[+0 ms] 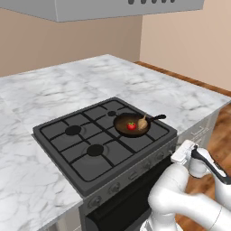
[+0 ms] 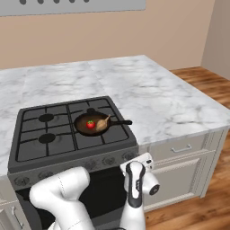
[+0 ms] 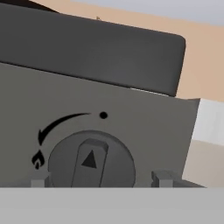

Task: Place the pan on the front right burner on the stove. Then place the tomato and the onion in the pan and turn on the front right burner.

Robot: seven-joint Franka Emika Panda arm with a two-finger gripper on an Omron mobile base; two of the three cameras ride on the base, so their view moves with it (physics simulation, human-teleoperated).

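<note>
Pan (image 1: 131, 124) sits on the front right burner of the stove (image 1: 67, 153), its long black handle (image 1: 154, 118) pointing out toward the marble counter (image 1: 40, 94) on the right. Inside it I can see the tomato (image 1: 131, 126), red with its green top, and the onion (image 1: 142, 122) just beside it, nearer the handle side; the right base camera shows the same pair, tomato (image 2: 90, 124) to the left and onion (image 2: 103, 122) to the right. My gripper (image 3: 99, 180) is down in front of the stove's control panel, at its right end, facing a round grey knob (image 3: 90, 159). That knob's raised bar stands nearly upright, with a small triangle on it pointing up toward a black dot (image 3: 103, 115), and a curved arrow sweeps left down to a flame mark (image 3: 38, 160). My two fingertips (image 3: 162, 178) stand spread, one at each side of the knob's lower edge; I cannot tell if they touch it.
</note>
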